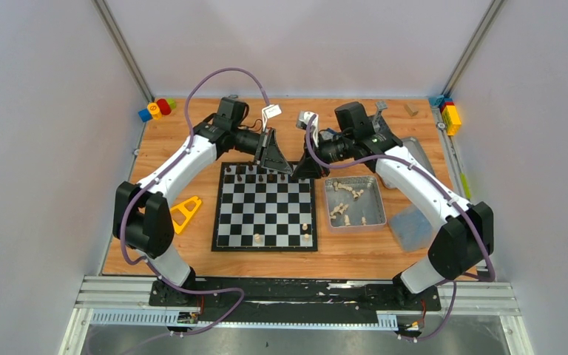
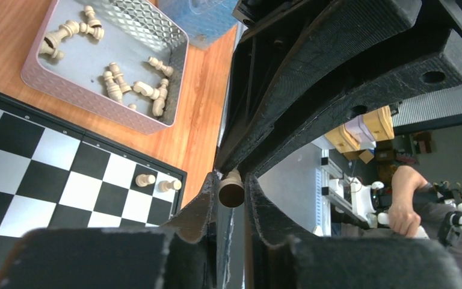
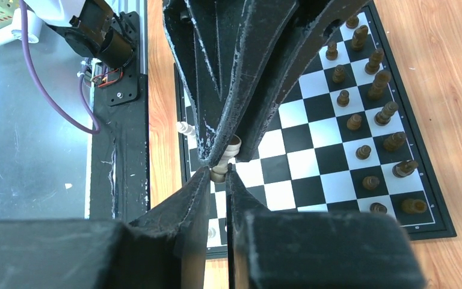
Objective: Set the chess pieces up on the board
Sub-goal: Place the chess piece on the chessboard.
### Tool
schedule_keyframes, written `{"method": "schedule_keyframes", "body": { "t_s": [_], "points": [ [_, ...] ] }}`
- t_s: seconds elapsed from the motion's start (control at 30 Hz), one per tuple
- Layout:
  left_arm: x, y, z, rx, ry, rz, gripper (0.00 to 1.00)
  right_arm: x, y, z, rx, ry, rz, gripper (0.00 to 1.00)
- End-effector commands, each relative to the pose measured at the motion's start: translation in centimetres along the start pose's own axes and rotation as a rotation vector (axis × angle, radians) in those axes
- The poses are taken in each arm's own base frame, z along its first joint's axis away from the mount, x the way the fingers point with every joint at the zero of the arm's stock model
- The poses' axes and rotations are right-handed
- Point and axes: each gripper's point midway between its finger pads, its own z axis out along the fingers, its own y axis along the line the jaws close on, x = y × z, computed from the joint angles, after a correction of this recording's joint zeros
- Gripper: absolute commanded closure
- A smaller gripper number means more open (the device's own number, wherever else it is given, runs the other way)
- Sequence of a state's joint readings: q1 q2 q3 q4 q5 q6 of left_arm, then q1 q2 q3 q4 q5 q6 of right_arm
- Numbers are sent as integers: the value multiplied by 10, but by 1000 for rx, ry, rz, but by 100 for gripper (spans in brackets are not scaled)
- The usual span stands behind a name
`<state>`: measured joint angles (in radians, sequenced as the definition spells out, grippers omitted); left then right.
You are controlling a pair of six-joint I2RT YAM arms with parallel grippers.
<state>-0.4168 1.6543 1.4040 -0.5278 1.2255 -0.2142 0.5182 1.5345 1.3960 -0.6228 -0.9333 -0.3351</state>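
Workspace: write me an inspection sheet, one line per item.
Surface: wooden table, nothing spilled seen.
Job's things: board; dark pieces stand along its far two rows; three pale pieces near its front edge; more lie loose in the tin.
Clutter: yellow tool left of the board, toy bricks in both far corners, bluish container beside the tin.
Grippers: left gripper and right gripper meet over the board's far edge, both closed on one pale piece.
Cables: purple cables loop along both arms.
Surroundings: pale walls; a person outside, left wrist view.

White arm links (image 1: 185, 159), black joints (image 1: 148, 222), purple cables (image 1: 233, 69), rough black jaws.
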Motion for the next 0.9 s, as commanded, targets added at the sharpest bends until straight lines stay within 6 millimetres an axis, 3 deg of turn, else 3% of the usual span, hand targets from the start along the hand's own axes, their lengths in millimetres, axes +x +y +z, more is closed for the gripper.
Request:
{"method": "schedule_keyframes", "body": {
  "t_s": [0.0, 0.13, 0.27, 0.5, 0.87],
  "points": [
    [0, -5, 1, 28, 1, 21, 92, -17, -1, -10, 56, -48, -58, 81],
    [-5, -6, -4, 7, -44, 29, 100, -35, -17, -36, 141, -140, 21, 52],
    [-21, -17, -17, 14, -149, 50, 100, -59, -25, -71, 113, -286, 160, 37],
    [-45, -45, -28, 15, -303, 134, 100, -55, -14, -64, -66, -304, 322, 31],
    [-72, -57, -37, -5, -493, 141, 100, -49, -5, -50, -211, -296, 373, 34]
  ]
}}
